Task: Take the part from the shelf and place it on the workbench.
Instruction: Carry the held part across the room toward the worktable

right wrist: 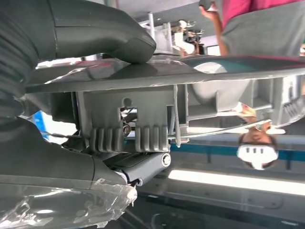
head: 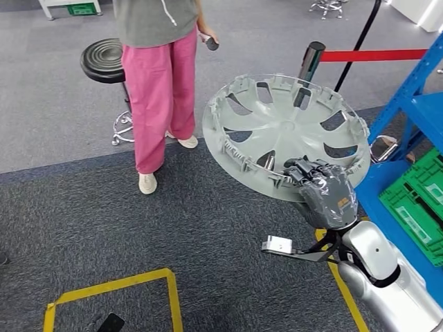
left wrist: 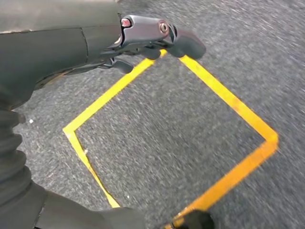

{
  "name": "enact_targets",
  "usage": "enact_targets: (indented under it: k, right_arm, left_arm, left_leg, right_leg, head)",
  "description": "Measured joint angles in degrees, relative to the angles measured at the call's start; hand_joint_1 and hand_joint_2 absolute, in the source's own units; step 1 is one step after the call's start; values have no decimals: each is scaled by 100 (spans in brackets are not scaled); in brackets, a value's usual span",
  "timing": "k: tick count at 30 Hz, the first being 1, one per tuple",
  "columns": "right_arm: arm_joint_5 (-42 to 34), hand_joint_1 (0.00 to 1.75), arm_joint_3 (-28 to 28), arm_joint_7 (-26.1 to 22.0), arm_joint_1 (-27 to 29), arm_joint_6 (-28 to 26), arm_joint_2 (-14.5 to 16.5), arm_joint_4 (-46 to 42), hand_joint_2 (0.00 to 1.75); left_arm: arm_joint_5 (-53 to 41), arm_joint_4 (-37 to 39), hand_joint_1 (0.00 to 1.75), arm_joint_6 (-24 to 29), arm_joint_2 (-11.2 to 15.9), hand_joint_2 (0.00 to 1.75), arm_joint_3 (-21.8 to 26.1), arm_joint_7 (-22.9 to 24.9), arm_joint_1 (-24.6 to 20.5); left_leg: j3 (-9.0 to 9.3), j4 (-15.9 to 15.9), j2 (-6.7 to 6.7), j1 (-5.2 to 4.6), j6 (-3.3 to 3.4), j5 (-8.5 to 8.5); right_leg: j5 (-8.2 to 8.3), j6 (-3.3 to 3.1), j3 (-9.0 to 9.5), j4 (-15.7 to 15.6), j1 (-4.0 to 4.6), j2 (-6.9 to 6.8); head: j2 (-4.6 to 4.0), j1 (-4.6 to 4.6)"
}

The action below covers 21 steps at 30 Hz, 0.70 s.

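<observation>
A round grey wheel cover [head: 284,131] with several cut-outs hangs level in the air at the centre right of the head view. My right hand [head: 321,190] grips its near rim, thumb on one face and fingers under the other. In the right wrist view the rim [right wrist: 144,105] sits clamped between the thumb [right wrist: 107,33] and the fingers [right wrist: 144,167]. My left hand [left wrist: 158,38] hangs over the floor with its fingers apart and nothing in it.
A person in pink trousers [head: 156,97] stands close ahead on the left, holding a small dark device [head: 212,43]. A blue shelf [head: 418,111] with green trays [head: 418,200] stands on the right. A black stool [head: 104,62], yellow floor tape [head: 125,283] and a red barrier belt [head: 371,55] lie around.
</observation>
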Motion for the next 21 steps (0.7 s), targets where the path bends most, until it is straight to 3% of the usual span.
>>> enact_targets:
  k: [2, 3, 4, 6, 8, 10, 12, 13, 14, 16, 17, 18, 19, 20, 21]
  right_arm:
    - [-1, 175, 2, 1, 10, -1, -2, 3, 175]
    - [0, 175, 4, 0, 15, -1, -2, 4, 175]
    - [0, 175, 6, -1, 19, -1, -2, 4, 175]
    - [0, 175, 7, -2, 26, -1, -2, 3, 175]
    - [0, 175, 7, -6, 24, -2, -2, 2, 175]
    - [1, 175, 5, -9, 16, -4, -3, 1, 175]
    - [3, 175, 4, -10, 6, -5, -3, 1, 175]
    - [5, 175, 5, -9, 2, -4, -3, 1, 175]
    - [15, 175, 4, -2, 4, -4, -3, -1, 175]
    - [45, 175, -9, 24, 34, -2, -14, -5, 175]
    - [63, 175, -21, 38, 61, -2, -23, -8, 175]
    - [72, 175, -32, 49, 90, -2, -32, -9, 175]
    - [79, 175, -39, 56, 118, -3, -38, -10, 175]
    - [81, 175, -42, 60, 143, -3, -39, -10, 175]
    - [83, 175, -43, 62, 165, -4, -39, -11, 175]
  left_arm:
    - [0, 0, 0, 1, 7, 175, 2, 0, -13]
    - [0, 0, 0, 0, 7, 175, 2, 0, -16]
    - [0, 0, 0, 0, 7, 175, 1, 0, -16]
    - [0, 0, 0, 0, 7, 175, 0, 0, -16]
    - [-1, 0, 0, 0, 9, 175, 1, 0, -19]
    - [-1, 0, 0, 0, 14, 175, 1, 0, -6]
    - [0, 0, 0, 0, 14, 175, -4, 0, 15]
    - [0, 0, 0, -1, 10, 175, -8, 0, 21]
    - [0, 0, 0, -8, 9, 175, -14, 0, 14]
    - [0, 2, 0, -38, 13, 175, -25, 4, -24]
    - [0, 4, 0, -56, 14, 175, -32, 8, -50]
    - [0, 8, 0, -69, 12, 175, -39, 11, -70]
    - [0, 13, 0, -75, 9, 175, -46, 15, -80]
    - [3, 20, 0, -78, 8, 175, -51, 16, -83]
    - [11, 26, 0, -78, 8, 175, -54, 16, -84]
  left_leg:
    - [2, 0, -131, -36, 36, -7]
    - [7, 1, -206, -56, 46, -11]
    - [17, 1, -285, -72, 52, -13]
    - [43, 1, -440, -82, 53, -18]
    - [32, 11, -574, -82, 32, -13]
    - [-17, 6, -699, -56, -29, 17]
    - [-46, -19, -781, -28, -101, 43]
    - [-56, -12, -720, -34, -121, 31]
    - [-111, 98, -541, -50, -138, -52]
    - [-372, 647, -139, -77, -167, -374]
    - [-554, 1029, -13, -82, -186, -561]
    - [-696, 1328, 10, -80, -200, -668]
    - [-761, 1474, 15, -79, -210, -680]
    - [-720, 1416, 28, -77, -216, -594]
    - [-574, 1163, 68, -77, -217, -432]
  right_leg:
    - [-273, -53, -433, 782, 35, 128]
    - [-280, -85, -572, 977, 53, 142]
    - [-174, -124, -605, 946, 73, 155]
    - [265, -196, -357, 282, 106, 261]
    - [541, -215, -44, -390, 101, 501]
    - [557, -198, 51, -571, 106, 595]
    - [577, -218, 62, -607, 116, 482]
    - [592, -238, 78, -634, 112, 422]
    - [607, -262, 103, -670, 109, 345]
    - [617, -295, 137, -707, 123, 166]
    - [613, -307, 145, -716, 131, 65]
    - [609, -313, 145, -715, 135, -27]
    - [604, -315, 145, -714, 136, -113]
    - [599, -312, 146, -714, 136, -190]
    - [593, -305, 149, -712, 135, -263]
  head:
    - [0, 22]
    - [0, 25]
    - [0, 25]
    - [0, 26]
    - [1, 18]
    - [2, 7]
    - [2, 0]
    - [2, 1]
    - [2, -6]
    - [2, -15]
    - [2, -21]
    - [2, -22]
    - [2, -23]
    - [2, -22]
    - [2, -24]
